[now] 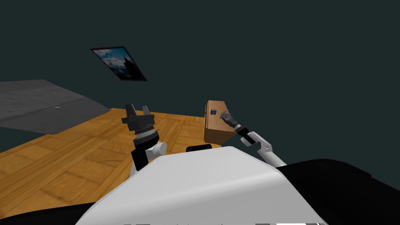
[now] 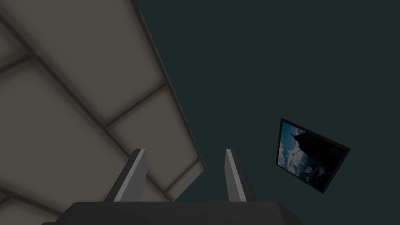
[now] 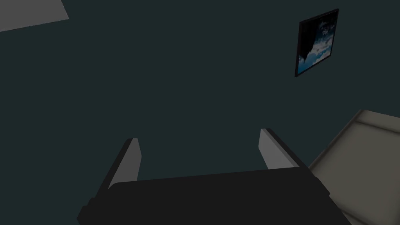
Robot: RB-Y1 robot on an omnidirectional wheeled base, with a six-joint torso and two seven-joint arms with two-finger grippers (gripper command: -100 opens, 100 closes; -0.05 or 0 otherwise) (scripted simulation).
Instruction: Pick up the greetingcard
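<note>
The greetingcard (image 1: 213, 112), as far as I can make out, is the small dark square lying on top of a low brown wooden table (image 1: 215, 131). It is too small from here to tell its print or whether it lies flat. It looks close to the tips of the right gripper (image 1: 225, 115), on the side toward the other arm. The tips do not touch it, but I cannot tell how far from it they are. Nothing is pinched.

The right gripper hangs over the table's top at the end of an arm stretched forward and outward. Its two pale fingers (image 3: 269, 150) stand spread, with nothing between them.

The table stands on a wooden floor (image 1: 58, 164) of warm orange boards, backed by a dark blue-green wall (image 1: 273, 58).

The left gripper (image 1: 137, 106) is held up in front of the chest, well apart from the table and the card and pointing upward. Its fingers (image 2: 136, 172) are spread and hold nothing.

Well beyond the left gripper, a dark-framed picture (image 1: 119, 63) of blue sky and cloud hangs on the wall. On the near side of the right arm there is a black area (image 1: 340, 187).
</note>
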